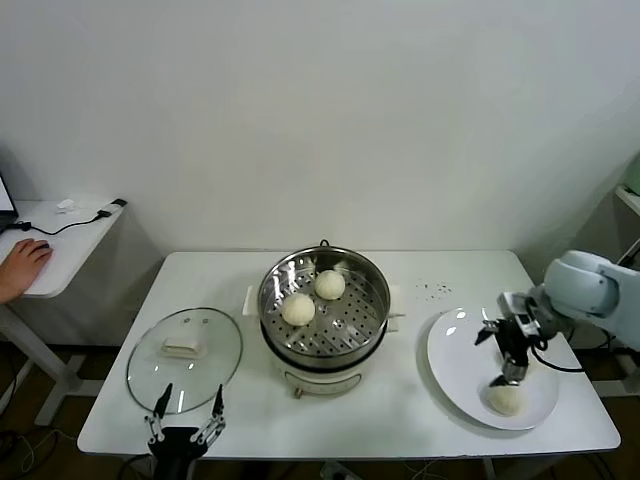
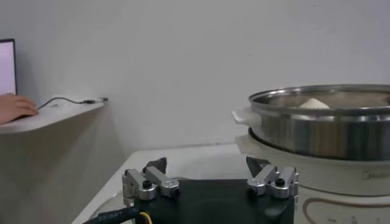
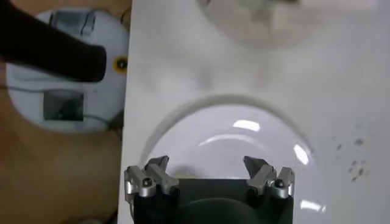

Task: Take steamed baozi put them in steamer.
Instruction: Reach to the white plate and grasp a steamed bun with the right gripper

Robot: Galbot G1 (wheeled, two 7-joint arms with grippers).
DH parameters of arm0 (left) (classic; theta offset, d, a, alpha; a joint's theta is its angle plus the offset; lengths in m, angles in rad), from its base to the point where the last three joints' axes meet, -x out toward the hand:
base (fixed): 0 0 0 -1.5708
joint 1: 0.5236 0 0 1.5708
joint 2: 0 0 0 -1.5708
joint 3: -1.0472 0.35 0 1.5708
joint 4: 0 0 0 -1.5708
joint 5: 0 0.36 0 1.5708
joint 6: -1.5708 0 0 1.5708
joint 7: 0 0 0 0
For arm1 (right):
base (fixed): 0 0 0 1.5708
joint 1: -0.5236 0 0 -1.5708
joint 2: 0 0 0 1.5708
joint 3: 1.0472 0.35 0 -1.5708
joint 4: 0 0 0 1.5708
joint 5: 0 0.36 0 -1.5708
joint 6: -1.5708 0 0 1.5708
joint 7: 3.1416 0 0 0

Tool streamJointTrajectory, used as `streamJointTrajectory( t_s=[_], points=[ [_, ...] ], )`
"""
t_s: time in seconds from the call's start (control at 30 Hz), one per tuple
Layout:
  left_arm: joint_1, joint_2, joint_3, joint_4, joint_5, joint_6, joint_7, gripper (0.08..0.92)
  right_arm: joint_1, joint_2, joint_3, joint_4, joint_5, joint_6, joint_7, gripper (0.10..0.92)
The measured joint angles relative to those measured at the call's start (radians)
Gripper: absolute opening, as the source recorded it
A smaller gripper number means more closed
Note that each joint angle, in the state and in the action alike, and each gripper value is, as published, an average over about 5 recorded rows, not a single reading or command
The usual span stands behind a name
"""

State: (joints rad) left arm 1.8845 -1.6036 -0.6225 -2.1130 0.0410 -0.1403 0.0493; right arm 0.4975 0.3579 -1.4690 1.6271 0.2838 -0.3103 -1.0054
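Two baozi sit in the steamer; right gripper, wide open and empty, hovers over the plate's last bun. Next it probably needs to drop and close. Left gripper is parked open.

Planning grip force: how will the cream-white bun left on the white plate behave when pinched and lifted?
The smooth domed cream-white bun looks soft, so it would probably dent under a hard pinch. It seems light. On the flat glossy white plate it may slide if nudged by the open right end effector above it.

Plain white wall behind white work table. Side desk at left w/ black cable.
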Motion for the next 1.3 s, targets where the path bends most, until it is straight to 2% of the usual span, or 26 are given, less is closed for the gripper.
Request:
streamJointTrajectory(
  t_s=[0.67,0.77,0.93,1.3],
  points=[
    [-0.018,-0.005,-0.007,0.026,0.013,0.012,-0.001,0.823,-0.274,0.048,0.137,-0.151,-0.176,0.028,0.007,0.819],
    [-0.019,-0.005,-0.007,0.028,0.014,0.013,-0.001,0.823,-0.292,0.057,0.148,-0.166,-0.187,0.033,0.005,0.784],
    [-0.023,-0.005,-0.004,0.029,0.019,0.014,-0.001,0.823,-0.311,0.073,0.172,-0.185,-0.195,0.036,0.005,0.674],
    [-0.022,-0.006,-0.005,0.030,0.021,0.014,-0.001,0.823,-0.321,0.092,0.199,-0.205,-0.193,0.043,-0.004,0.587]
  ],
)
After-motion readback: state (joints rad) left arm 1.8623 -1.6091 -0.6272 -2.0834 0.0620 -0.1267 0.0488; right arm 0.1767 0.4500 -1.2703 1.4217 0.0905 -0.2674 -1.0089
